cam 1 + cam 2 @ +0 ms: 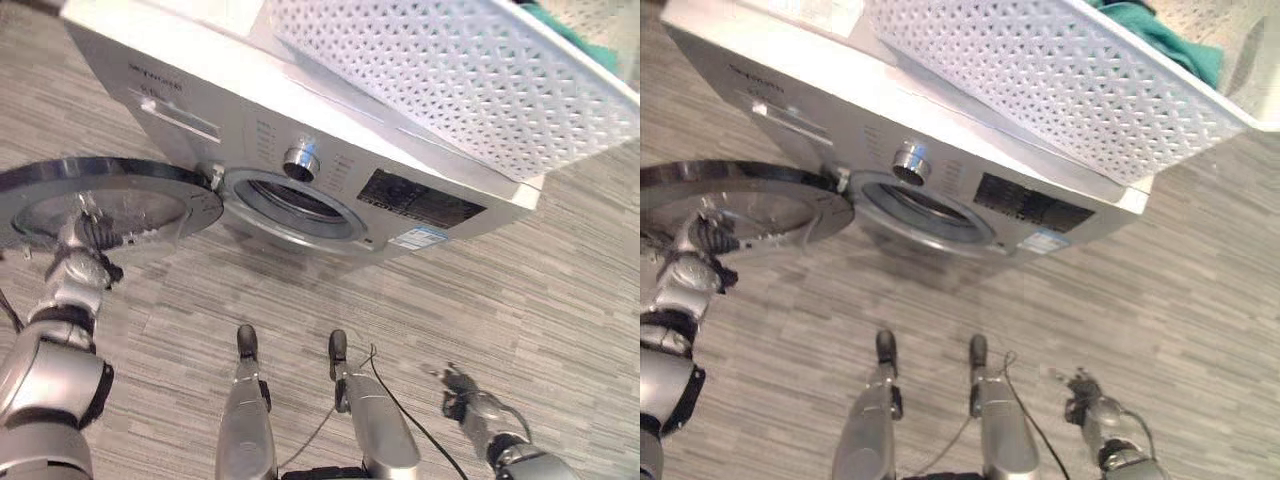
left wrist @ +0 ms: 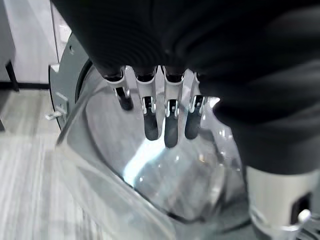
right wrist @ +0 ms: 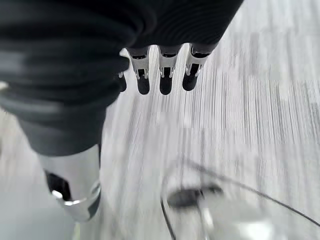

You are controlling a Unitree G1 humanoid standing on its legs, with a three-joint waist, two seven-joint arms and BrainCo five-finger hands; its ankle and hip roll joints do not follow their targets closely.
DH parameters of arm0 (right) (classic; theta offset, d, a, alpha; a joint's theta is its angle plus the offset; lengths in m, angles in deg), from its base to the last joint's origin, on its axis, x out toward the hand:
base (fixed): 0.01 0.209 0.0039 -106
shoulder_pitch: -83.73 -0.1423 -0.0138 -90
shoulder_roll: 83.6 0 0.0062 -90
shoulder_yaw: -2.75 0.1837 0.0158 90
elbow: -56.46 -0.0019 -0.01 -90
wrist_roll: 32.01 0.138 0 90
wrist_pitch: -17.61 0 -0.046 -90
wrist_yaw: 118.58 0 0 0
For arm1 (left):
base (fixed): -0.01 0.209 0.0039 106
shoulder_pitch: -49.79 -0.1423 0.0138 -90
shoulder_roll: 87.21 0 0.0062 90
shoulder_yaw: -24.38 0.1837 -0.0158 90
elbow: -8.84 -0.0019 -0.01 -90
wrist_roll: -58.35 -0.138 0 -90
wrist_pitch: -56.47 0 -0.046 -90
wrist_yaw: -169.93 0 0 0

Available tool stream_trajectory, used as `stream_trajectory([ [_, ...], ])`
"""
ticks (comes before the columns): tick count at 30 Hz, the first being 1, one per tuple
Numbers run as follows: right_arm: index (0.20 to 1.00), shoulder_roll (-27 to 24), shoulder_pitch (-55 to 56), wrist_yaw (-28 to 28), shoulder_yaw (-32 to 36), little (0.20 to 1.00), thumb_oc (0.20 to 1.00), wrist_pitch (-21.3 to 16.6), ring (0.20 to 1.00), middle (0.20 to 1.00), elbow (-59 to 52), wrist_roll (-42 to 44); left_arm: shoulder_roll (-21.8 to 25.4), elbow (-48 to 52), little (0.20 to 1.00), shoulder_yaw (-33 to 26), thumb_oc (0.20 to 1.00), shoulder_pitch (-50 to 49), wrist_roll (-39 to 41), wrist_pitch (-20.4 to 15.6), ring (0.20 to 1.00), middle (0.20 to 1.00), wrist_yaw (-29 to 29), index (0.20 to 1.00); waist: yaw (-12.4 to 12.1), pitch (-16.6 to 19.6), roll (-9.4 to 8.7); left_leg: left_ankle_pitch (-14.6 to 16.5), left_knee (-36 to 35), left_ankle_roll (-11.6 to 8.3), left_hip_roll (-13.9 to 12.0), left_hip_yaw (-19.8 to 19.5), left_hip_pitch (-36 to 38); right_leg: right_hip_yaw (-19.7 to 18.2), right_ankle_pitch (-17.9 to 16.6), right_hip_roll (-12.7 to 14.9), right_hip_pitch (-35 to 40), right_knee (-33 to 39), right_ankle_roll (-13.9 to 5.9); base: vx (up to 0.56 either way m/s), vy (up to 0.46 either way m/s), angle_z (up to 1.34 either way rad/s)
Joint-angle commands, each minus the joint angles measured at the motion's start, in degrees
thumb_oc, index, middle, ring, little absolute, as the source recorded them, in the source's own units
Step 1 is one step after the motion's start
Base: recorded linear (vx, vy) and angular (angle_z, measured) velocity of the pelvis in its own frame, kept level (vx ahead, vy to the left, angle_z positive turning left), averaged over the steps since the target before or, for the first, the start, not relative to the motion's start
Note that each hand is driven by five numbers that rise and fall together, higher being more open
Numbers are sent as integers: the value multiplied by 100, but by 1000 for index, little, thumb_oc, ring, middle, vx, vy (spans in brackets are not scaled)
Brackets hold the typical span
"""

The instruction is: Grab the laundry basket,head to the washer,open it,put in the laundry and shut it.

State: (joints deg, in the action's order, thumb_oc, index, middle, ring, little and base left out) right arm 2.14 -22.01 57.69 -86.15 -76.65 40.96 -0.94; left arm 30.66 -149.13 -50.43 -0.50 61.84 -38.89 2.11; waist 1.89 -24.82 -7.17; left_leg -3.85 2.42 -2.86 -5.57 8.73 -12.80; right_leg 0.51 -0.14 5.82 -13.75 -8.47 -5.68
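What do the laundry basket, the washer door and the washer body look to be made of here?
Laundry basket: white plastic, by its moulded lattice of small holes, matte. Washer door: a dark glossy rim around a clear domed window, glass or clear plastic; the left hand shows bright reflections on it. Washer body: smooth silver-grey panel, painted metal or plastic, hard to tell which.

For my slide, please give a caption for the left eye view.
Left hand on open round washer door; white perforated laundry basket on top.
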Motion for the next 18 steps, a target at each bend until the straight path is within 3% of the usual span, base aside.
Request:
stream_trajectory([
  [1,1000,-791,505,-317,319,1000,1000,-116,1000,1000,-425,511,-475,484,1000,-307,1000,-753,447,-327,1000,1000,-24,1000,109,550,240,868,669,355,227,-239,-257,123,130,510,103,-625,-445,233,296,-20],
  [3,1000,-1063,759,-559,926,1000,1000,-415,1000,1000,-1573,718,-740,1088,1000,-625,1000,-1492,547,-404,1000,1000,-91,1000,200,677,349,982,664,497,413,-340,-3,-132,145,434,53,-1318,-366,152,175,-11],
  [5,1000,-1091,937,-702,1122,1000,1000,-520,1000,1000,-2137,611,-863,1337,1000,-765,1000,-1832,512,-399,1000,1000,-100,1000,224,722,386,1033,664,547,475,-384,123,-230,181,380,12,-1600,-332,142,123,-5],
  [6,1000,-1347,1153,-1062,1545,1000,1000,-764,1000,1000,-3571,18,-1100,1577,1000,-1063,1000,-2436,443,-447,1000,1000,-143,1000,249,853,465,1145,636,681,616,-431,413,-417,95,272,-62,-2049,-281,229,175,-1],
  [7,1000,-1545,1091,-1189,1611,1000,1000,-834,1000,1000,-4136,-345,-1231,1625,1000,-1117,1000,-2608,472,-467,1000,1000,-184,1000,234,892,491,1223,633,729,682,-434,547,-434,88,301,-66,-2101,-269,261,172,-12],
  [10,1000,-1952,818,-1505,1828,1000,1000,-1006,1000,1000,-5115,-748,-1403,1580,1000,-1183,1000,-2935,465,-473,1000,1000,-242,1000,169,1097,620,1262,509,743,746,-450,786,-441,196,258,-76,-1744,-230,174,61,-16],
  [13,1000,-2663,151,-1710,1734,1000,1000,-1001,1000,1000,-6027,-1239,-1588,1238,1000,-1150,1000,-3019,375,-387,1000,1000,-289,1000,119,1333,713,1422,422,705,862,-645,1117,-578,112,164,-82,-612,-377,216,-47,17],
  [18,1000,-3694,-746,-1585,1093,1000,1000,-838,1000,1000,-6142,-1553,-1654,846,1000,-802,1000,-2991,15,-274,1000,1000,-271,1000,40,1427,480,1692,749,595,1075,-1198,1340,-1101,-521,262,-201,508,-559,201,-132,67],
])
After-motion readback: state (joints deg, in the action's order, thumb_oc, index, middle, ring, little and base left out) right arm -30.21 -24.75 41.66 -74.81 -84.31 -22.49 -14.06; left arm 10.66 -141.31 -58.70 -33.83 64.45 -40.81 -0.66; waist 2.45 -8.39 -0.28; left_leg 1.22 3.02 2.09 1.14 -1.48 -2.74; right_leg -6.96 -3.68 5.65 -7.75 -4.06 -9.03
